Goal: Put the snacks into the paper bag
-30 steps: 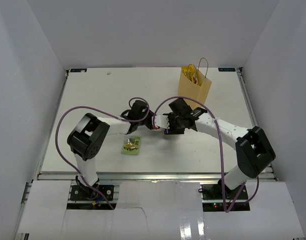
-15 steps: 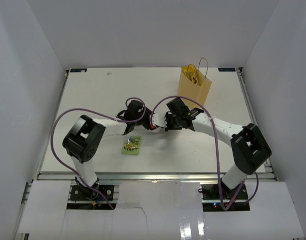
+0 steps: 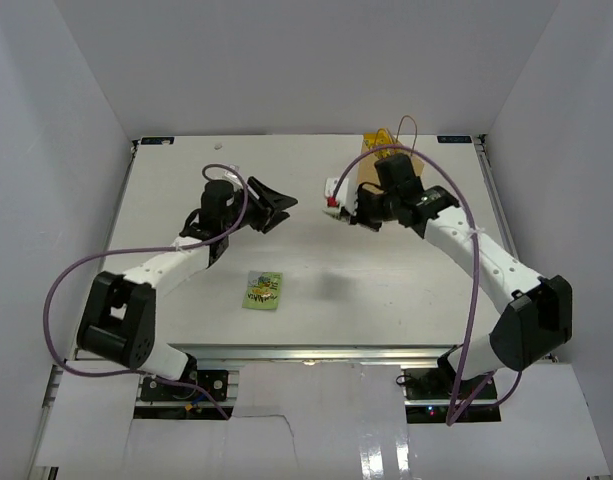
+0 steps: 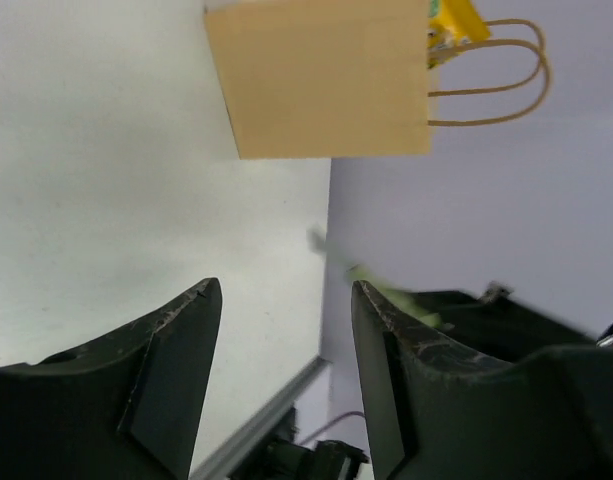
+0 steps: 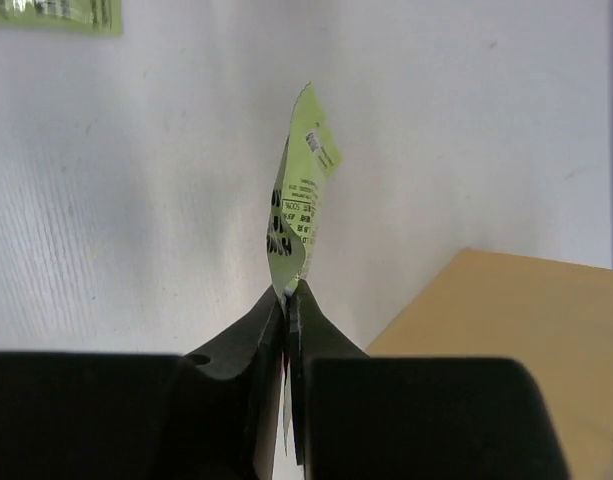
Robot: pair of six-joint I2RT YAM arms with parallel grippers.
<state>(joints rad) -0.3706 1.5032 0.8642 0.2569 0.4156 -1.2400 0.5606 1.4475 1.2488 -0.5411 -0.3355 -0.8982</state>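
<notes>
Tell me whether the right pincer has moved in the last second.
Yes. The right pincer, shut on a green pack, rose almost straight up over mid-table.

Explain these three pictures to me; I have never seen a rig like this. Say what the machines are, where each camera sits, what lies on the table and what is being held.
The left arm and the right arm are robot arms bolted at the near edge of a white table. The wide picture looks down from above and behind them. The other two come from a camera on each wrist, so each shows its own fingers. The left gripper is open and holds nothing. The right gripper is shut on a small light-green packet, held up close to the tan paper bag. That bag stands upright at the far side, with yellow packs sticking out of its top. A second green packet lies flat on the table, nearer the arms' bases.
</notes>
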